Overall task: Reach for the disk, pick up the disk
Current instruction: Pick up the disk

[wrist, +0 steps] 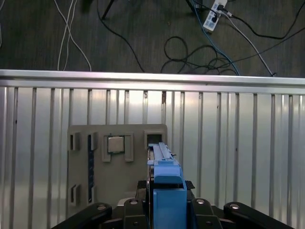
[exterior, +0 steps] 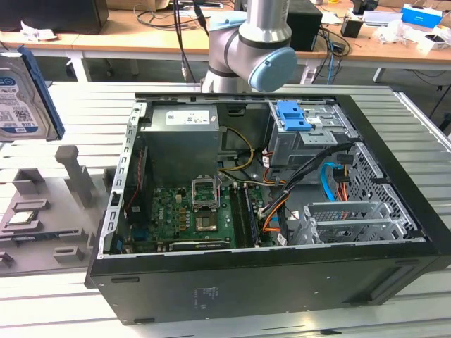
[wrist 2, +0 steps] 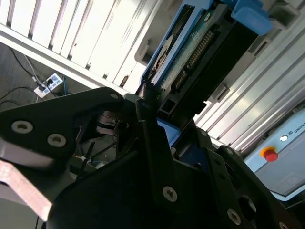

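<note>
The gripper (wrist: 166, 190) is clenched on the disk (wrist: 167, 168), black fingers pressed to either side of its blue frame in the first wrist view. The second wrist view shows the disk's circuit-board face and connector pins just past the fingers. The disk is held on edge above a grey fixture (wrist: 136, 131), which carries a small silver chip (wrist: 116, 143) in a square pocket. The fixture lies on the slatted metal worktop (wrist: 238, 143); beyond the worktop's edge, cables (wrist: 200, 52) trail over a dark floor. In the exterior view the disk (exterior: 17, 98) stands raised at the view's left edge, label showing, and appears clear of the fixture. An open computer case (exterior: 282, 282) lies on the worktop to its right, with the arm (exterior: 246, 42) rising behind it.
</note>
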Tool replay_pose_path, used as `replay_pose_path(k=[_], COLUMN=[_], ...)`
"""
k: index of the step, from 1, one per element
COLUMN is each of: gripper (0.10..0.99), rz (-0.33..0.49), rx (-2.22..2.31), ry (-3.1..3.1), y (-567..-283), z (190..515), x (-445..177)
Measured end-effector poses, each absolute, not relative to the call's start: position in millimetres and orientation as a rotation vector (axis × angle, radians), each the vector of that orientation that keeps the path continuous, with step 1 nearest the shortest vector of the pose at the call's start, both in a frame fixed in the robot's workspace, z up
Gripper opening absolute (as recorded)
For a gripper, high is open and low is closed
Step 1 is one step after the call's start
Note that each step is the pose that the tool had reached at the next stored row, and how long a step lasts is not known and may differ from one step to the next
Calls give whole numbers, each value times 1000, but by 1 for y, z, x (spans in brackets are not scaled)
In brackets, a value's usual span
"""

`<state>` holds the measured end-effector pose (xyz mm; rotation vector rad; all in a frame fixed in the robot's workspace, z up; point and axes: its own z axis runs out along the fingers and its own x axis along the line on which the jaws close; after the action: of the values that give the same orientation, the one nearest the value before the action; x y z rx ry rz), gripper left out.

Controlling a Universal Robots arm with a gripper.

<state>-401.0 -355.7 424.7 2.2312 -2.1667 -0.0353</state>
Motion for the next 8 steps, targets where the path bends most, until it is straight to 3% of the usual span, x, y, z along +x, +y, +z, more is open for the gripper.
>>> replay_pose_path(k=[8], gripper=[365], rz=[-35], rx=[2231], ry=[-2167], y=[-355], z=[442], x=[-401])
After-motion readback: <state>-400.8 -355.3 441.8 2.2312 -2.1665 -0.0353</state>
